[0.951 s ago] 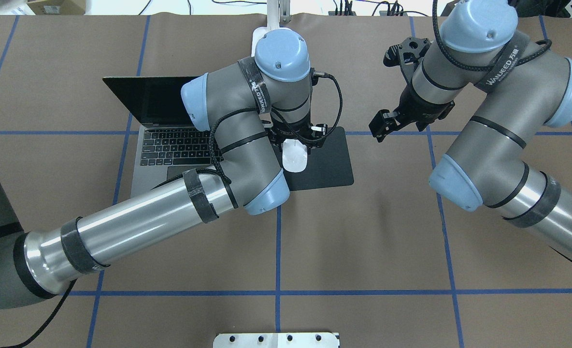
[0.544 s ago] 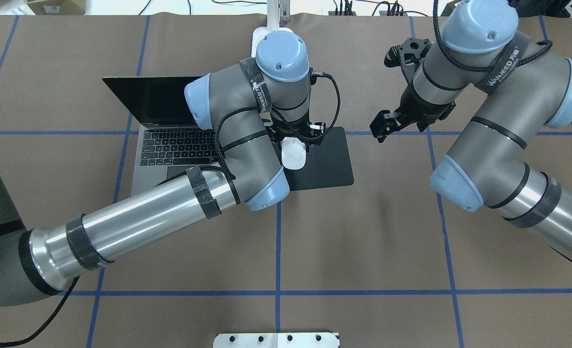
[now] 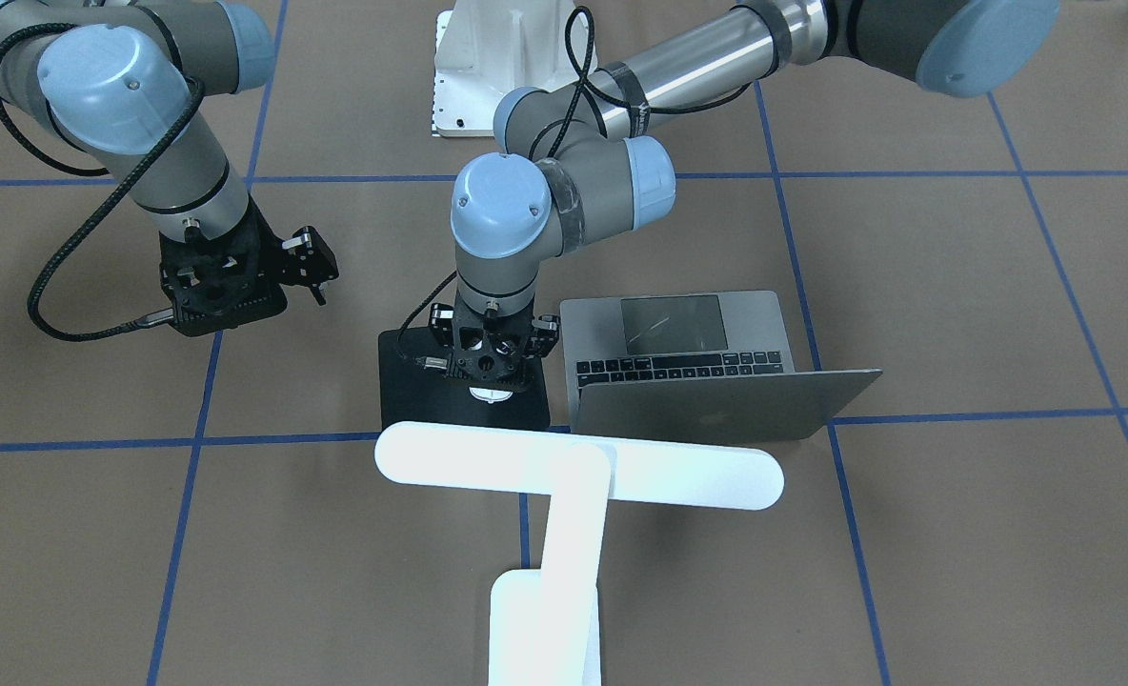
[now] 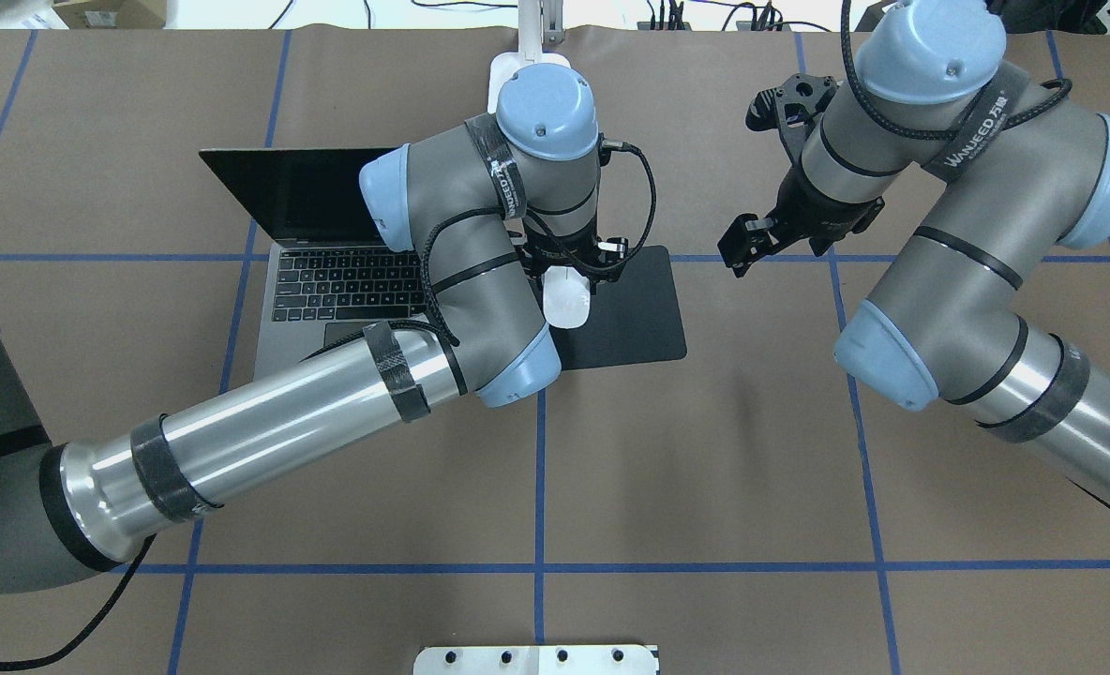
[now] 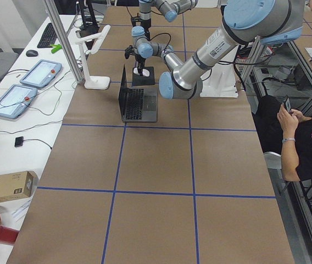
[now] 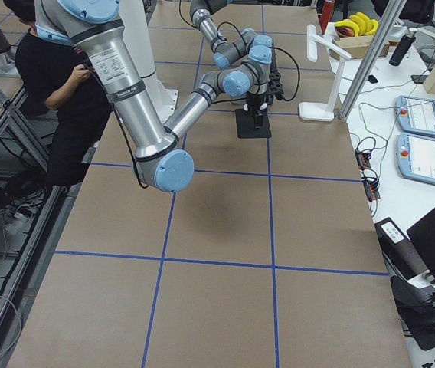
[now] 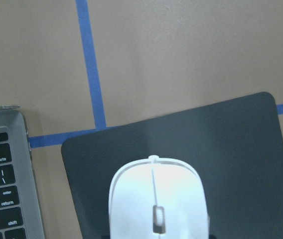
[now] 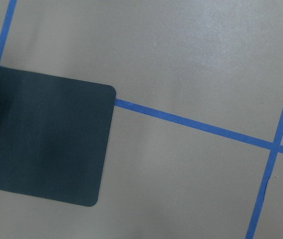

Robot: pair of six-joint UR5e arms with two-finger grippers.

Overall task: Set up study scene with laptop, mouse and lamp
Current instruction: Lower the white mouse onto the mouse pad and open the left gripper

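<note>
The open grey laptop (image 4: 330, 272) sits left of the centre, its screen towards the far edge; it also shows in the front view (image 3: 688, 362). A black mouse pad (image 4: 639, 309) lies right beside it. My left gripper (image 4: 570, 274) points straight down and is shut on the white mouse (image 4: 565, 298), over the pad's left part (image 7: 231, 149). The mouse fills the bottom of the left wrist view (image 7: 156, 199). I cannot tell whether it touches the pad. The white T-shaped lamp (image 3: 578, 465) stands beyond the pad and laptop. My right gripper (image 4: 738, 246) hovers open and empty to the right of the pad.
A white ribbed mount (image 3: 497, 67) sits at the robot's base, its edge at the near side of the overhead view (image 4: 536, 659). Blue tape lines cross the brown table cover. A seated person (image 5: 299, 137) and control tablets (image 6: 424, 138) are beside the table.
My left gripper has moved slightly left and away from the robot, taking the mouse with it over the pad. The right arm has not moved.
</note>
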